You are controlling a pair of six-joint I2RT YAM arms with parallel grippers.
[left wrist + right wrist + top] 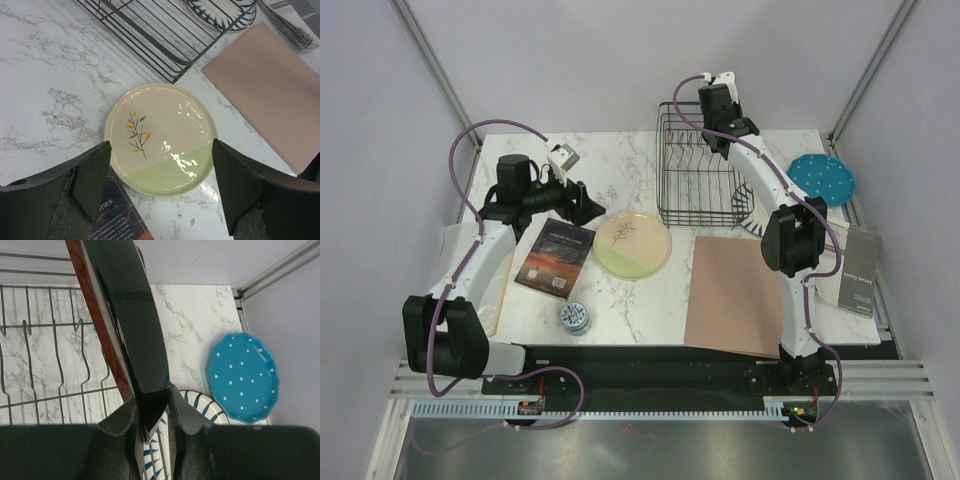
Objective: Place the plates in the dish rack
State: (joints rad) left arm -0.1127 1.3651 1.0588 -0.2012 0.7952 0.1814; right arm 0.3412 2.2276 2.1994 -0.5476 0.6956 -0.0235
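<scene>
The cream plate with the sprig drawing (633, 243) lies flat on the table, and also shows in the left wrist view (160, 137). My left gripper (582, 205) is open and empty just left of it, its jaws spread wider than the plate's near edge (161, 146). My right gripper (152, 401) is shut on the dark-red-rimmed plate (131, 315), held on edge above the black wire dish rack (670, 165) (50, 340). The striped plate (752, 212) (202, 401) lies by the rack's right side. The teal dotted plate (822, 178) (243, 376) lies further right.
A dark book (555, 257) lies under my left gripper. A small blue-and-white cup (575, 318) stands near the front edge. A pink mat (735, 295) lies front right. A grey booklet (855, 270) sits at the right edge. Frame posts stand at the back corners.
</scene>
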